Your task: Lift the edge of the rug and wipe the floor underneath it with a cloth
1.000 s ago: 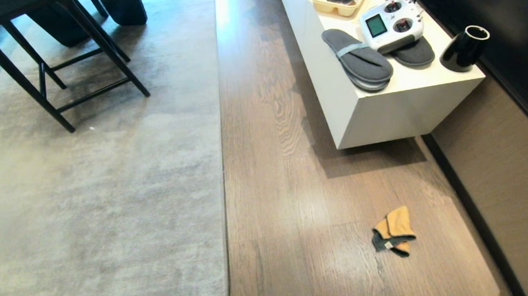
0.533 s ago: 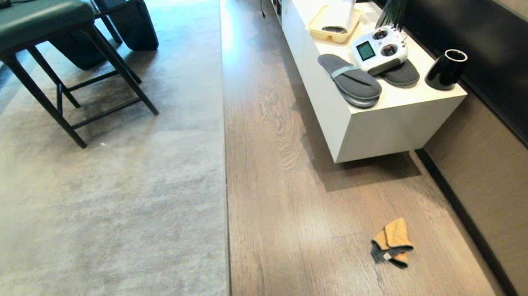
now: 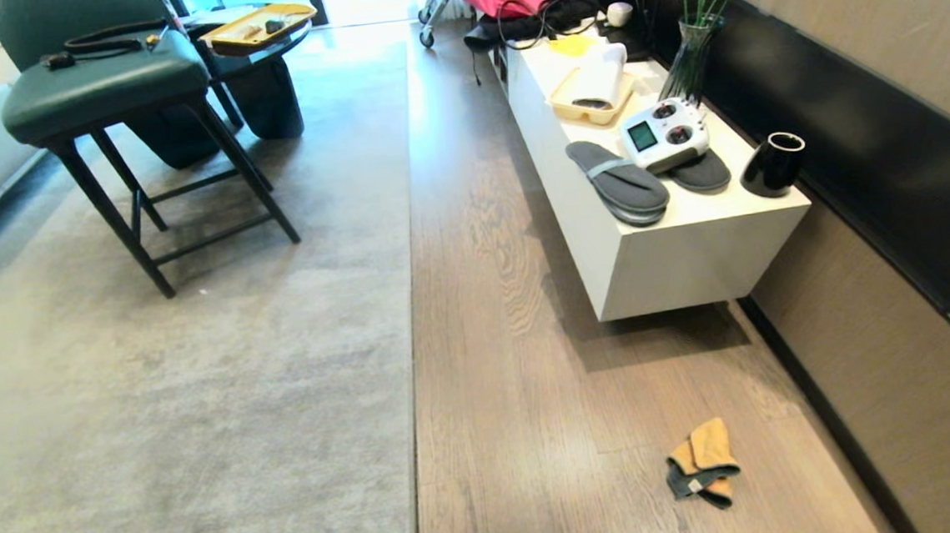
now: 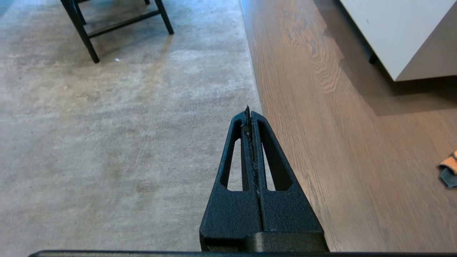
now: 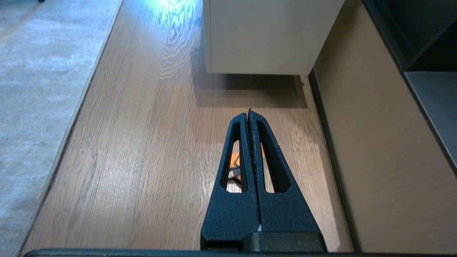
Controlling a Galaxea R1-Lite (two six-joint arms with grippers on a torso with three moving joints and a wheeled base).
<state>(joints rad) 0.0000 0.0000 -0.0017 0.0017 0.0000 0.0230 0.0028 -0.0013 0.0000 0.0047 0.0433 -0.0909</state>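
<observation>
Both grippers are pinched fully together and holding nothing: the right gripper (image 5: pixel 249 113) hangs over the floor (image 5: pixel 142 150) with the cloth (image 5: pixel 234 164) lying flat just below its fingers. So the right arm's clearly nearer. The left gripper (image 4: pixel 247 111) sits above the rug edge (image 4: pixel 255 89), which runs straight away from it lengthwise.
</observation>
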